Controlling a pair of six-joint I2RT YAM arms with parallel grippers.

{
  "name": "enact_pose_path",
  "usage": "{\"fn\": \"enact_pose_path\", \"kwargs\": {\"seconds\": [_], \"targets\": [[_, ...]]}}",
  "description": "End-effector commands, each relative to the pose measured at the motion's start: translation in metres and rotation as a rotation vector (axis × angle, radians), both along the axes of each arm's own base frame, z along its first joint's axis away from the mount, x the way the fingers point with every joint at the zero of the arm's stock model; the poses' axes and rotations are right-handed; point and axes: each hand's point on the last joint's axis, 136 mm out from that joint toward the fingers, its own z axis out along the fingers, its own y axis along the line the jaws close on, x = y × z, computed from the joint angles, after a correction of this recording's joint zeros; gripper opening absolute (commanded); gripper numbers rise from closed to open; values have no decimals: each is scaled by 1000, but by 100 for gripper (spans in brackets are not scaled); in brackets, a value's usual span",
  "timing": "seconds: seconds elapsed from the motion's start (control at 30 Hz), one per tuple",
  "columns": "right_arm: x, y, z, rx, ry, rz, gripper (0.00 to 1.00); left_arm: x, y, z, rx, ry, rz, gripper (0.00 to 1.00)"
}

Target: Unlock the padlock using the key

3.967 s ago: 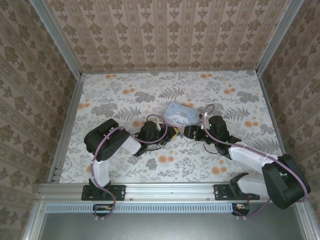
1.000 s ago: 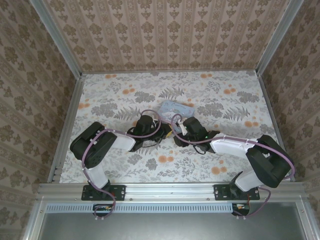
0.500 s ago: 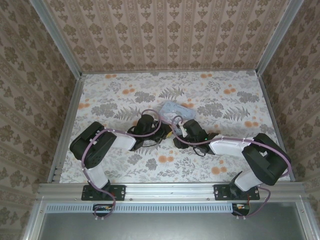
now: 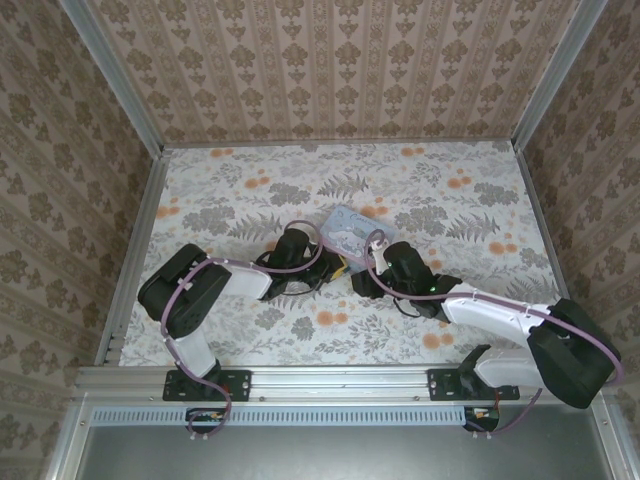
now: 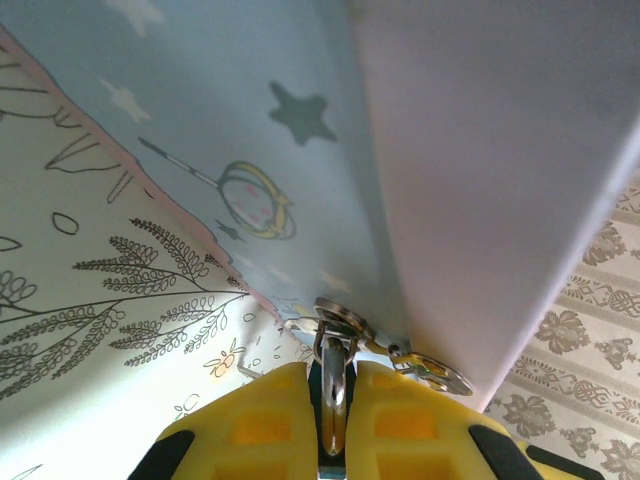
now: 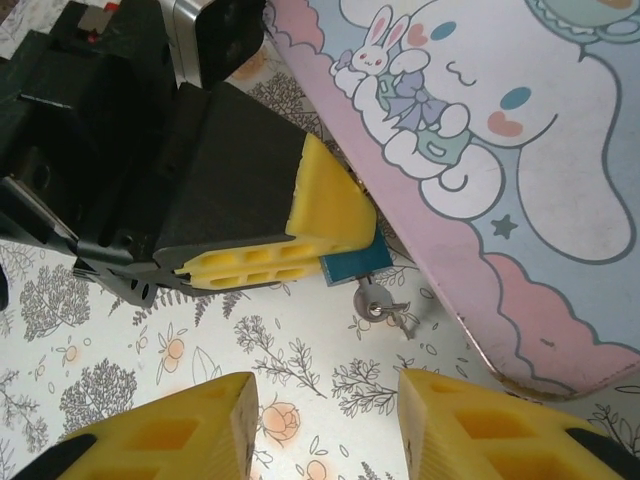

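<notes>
L jaws: clamping on the padlock [image 6: 356,266]. Yellow pads [image 6: 325,215] are pinching its upper part, w/ the blue body poking out past the tips. In left wrist view the pads [image 5: 270,420] are sitting w/ just a thin slit btwn them and metal is showing in it.
Padlock: sitting low over the bench [image 6: 120,330], just beside the tin's edge. Can't tell if it's touching the bench.
Key [image 6: 388,310]: dangling w/ a small ring at the padlock's lower end, touching it. Too small to tell if it's sitting in the keyhole.
R jaws: standing wide apart, gripping nothing. Yellow pads [image 6: 170,435] are flanking bare bench near the key, not touching it.
Tin [image 6: 520,200]: pastel-blue w/ cartoon print, lying on the bench [image 4: 230,190] just beyond both jaws. Its pink rim is running right beside padlock & key.
Arms: left arm [image 4: 200,290] and right arm [image 4: 490,310] are reaching in to mid-bench, w/ wrists nearly meeting in front of the tin [image 4: 350,228].
</notes>
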Motion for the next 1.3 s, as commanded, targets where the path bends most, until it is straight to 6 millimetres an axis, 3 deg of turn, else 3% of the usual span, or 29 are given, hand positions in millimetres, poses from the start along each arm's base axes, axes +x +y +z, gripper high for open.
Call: {"fn": "enact_pose_path", "kwargs": {"seconds": [0.0, 0.2, 0.4, 0.47, 0.73, 1.07, 1.27], "targets": [[-2, 7, -1, 5, 14, 34, 42, 0, -6, 19, -28, -31, -34, 0], [0, 12, -15, -52, 25, 59, 41, 0, -6, 20, -26, -33, -37, 0], [8, 18, -15, -87, 5, 61, 40, 1, -7, 21, -25, -33, -43, 0], [10, 19, -26, -114, 23, 60, 39, 1, -7, 21, -26, -33, -42, 0], [28, 18, -33, -172, -11, -7, 33, 0, -8, 22, -31, -30, -48, 0], [57, 2, -22, -207, -130, -183, 31, -2, -8, 22, -40, -24, -51, 0], [67, 8, -14, -183, -161, -206, 31, -2, -8, 22, -47, -20, -52, 0]]}}
